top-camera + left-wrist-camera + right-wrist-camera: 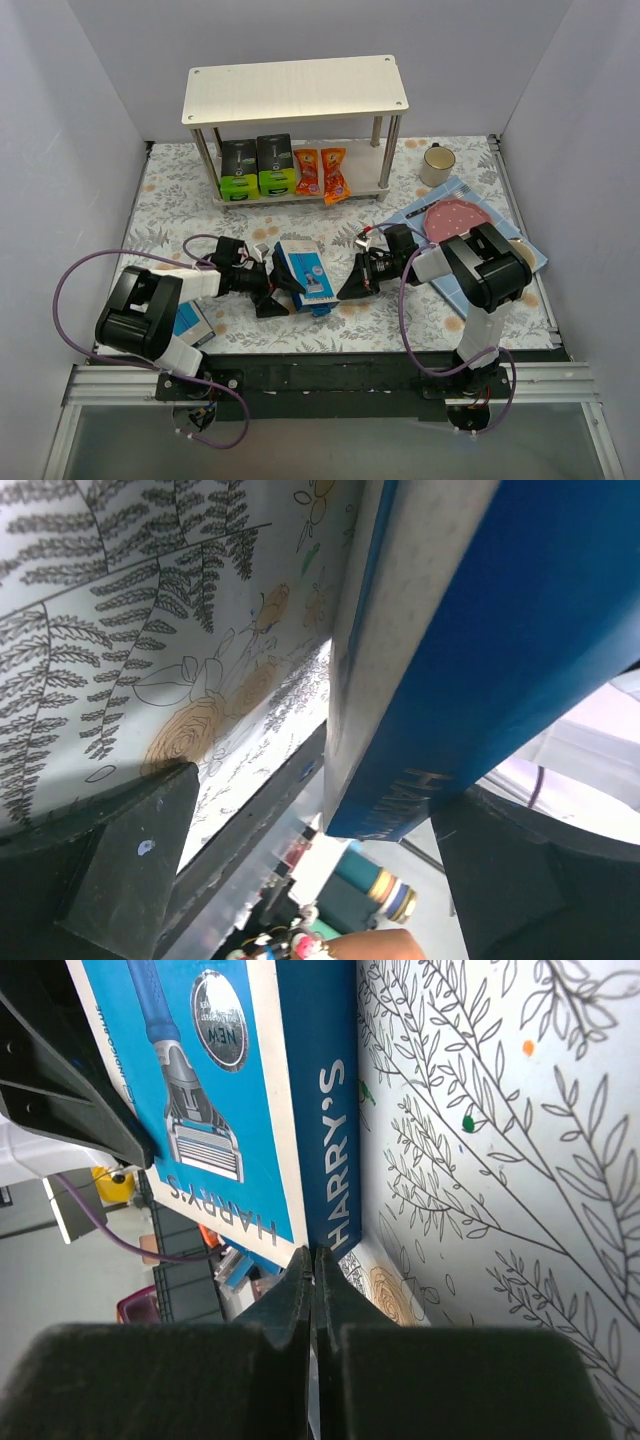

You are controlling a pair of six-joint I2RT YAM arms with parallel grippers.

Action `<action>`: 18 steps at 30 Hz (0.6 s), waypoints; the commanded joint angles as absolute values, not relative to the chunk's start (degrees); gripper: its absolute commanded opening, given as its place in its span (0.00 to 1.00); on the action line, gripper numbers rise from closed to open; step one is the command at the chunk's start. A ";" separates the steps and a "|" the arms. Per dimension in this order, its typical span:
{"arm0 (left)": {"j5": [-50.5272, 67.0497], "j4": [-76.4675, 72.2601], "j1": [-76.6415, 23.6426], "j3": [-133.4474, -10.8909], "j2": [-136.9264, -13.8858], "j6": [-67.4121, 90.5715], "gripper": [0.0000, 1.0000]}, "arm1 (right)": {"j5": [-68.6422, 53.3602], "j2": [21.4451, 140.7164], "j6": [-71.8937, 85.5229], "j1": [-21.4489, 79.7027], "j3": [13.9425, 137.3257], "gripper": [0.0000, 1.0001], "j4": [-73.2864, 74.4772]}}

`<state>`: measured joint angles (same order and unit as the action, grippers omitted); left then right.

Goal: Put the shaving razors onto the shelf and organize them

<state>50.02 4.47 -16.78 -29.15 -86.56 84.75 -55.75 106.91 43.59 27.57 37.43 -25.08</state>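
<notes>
A flat blue-and-white razor box (pixel 306 272) lies mid-table, tilted. My left gripper (pixel 272 292) is open, its fingers either side of the box's near-left edge. In the left wrist view the box (pixel 480 650) sits against the right finger (pixel 530 880), with a gap to the left finger (pixel 140 860). My right gripper (pixel 350 288) is shut and empty, its tips (pixel 314 1252) at the box's corner (pixel 200 1090). A second blue box (pixel 190 322) lies by the left arm's base. Two black-and-green boxes (pixel 258 165) and two orange packets (pixel 321 172) stand on the lower tier of the shelf (pixel 295 88).
A beige mug (pixel 437 164) stands at the back right. A pink plate (pixel 455 216) lies on a blue tiled mat (pixel 520 262) beside the right arm. The shelf's top board holds nothing. Grey walls close in the table on three sides.
</notes>
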 commanded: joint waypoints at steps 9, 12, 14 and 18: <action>41.83 -5.97 -21.18 -32.07 -93.42 90.97 0.98 | -47.55 110.48 39.38 28.56 40.87 0.01 -22.06; 42.80 -5.20 -22.50 -34.53 -94.31 91.06 0.82 | -47.29 109.52 39.38 29.35 41.66 0.01 -21.54; 42.02 -2.04 -22.59 -36.03 -93.17 89.30 0.72 | -46.76 107.94 38.94 29.53 42.27 0.01 -20.39; 39.47 7.27 -22.59 -38.49 -88.08 83.86 0.51 | -45.09 104.16 36.83 29.44 42.98 0.08 -17.06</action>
